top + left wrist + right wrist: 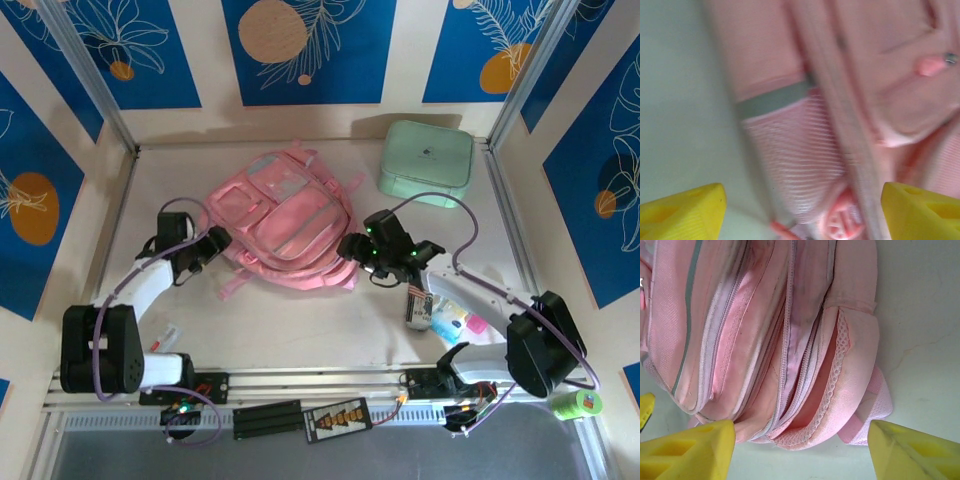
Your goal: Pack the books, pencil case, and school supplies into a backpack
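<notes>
The backpack (283, 222) lies flat at the centre of the surface (300, 320), front pockets up. The left gripper (210, 245) is at its left edge and the right gripper (365, 250) at its right edge. Both sets of fingers are spread and hold nothing. The step in hand appears to be opening a compartment. Anchor the fabric beside the zip (787, 355) with 1 gripper, then pull with the other. Loose supplies (440, 315) lie near the right arm.
</notes>
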Robot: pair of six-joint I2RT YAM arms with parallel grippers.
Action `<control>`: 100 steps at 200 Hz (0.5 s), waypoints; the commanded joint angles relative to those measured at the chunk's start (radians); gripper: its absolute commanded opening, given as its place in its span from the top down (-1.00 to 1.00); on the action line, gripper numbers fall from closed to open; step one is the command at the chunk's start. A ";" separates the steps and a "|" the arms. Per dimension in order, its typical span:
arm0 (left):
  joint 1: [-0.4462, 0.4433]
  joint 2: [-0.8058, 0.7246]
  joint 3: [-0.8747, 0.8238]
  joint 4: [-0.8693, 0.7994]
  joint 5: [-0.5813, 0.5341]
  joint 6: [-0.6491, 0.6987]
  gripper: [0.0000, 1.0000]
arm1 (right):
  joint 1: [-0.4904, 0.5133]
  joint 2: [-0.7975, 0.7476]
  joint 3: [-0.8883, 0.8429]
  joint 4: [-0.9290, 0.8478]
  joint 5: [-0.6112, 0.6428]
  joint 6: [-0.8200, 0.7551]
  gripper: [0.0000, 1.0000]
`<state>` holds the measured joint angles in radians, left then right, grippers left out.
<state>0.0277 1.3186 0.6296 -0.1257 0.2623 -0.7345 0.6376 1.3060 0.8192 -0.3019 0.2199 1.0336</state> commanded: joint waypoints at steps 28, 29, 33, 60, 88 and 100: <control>0.035 0.110 0.011 0.209 0.149 -0.081 -0.26 | 0.008 0.055 0.009 0.012 -0.013 0.095 -0.35; 0.035 0.111 0.010 0.211 0.150 -0.081 -0.25 | 0.008 0.056 0.009 0.013 -0.014 0.095 -0.35; 0.034 0.120 0.010 0.222 0.157 -0.082 -0.23 | 0.008 0.059 0.008 0.017 -0.019 0.097 -0.34; 0.034 0.167 0.008 0.261 0.178 -0.088 -0.11 | 0.005 0.080 0.003 0.041 -0.055 0.103 -0.28; 0.034 0.209 0.008 0.305 0.206 -0.089 0.06 | 0.002 0.102 0.005 0.050 -0.076 0.105 -0.22; 0.034 0.233 0.017 0.307 0.221 -0.086 0.14 | 0.002 0.111 0.006 0.052 -0.079 0.108 -0.20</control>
<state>0.0551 1.5108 0.6212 0.1261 0.4232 -0.8196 0.6415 1.3998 0.8188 -0.2665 0.1738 1.1244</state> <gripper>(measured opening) 0.464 0.608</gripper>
